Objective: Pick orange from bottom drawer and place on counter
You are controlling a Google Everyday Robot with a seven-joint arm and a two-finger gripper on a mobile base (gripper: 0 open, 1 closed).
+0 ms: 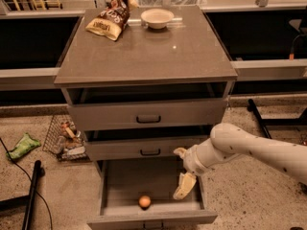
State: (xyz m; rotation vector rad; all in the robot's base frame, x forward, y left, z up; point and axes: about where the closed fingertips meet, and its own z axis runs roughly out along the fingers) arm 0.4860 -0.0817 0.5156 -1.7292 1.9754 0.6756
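The orange point(144, 201) lies on the grey floor of the bottom drawer point(120, 183), which is pulled out, near its front panel. My gripper point(184, 187) hangs above the drawer at its right side, to the right of the orange and apart from it. The white arm reaches in from the right. The counter point(144, 51) is the glossy grey-brown top of the cabinet above.
A snack bag point(109, 19) and a white bowl point(157, 18) sit at the back of the counter. The top drawer point(147, 113) and middle drawer point(144, 148) stand slightly out. A wire basket point(64, 138) and a green packet point(23, 145) lie on the floor left.
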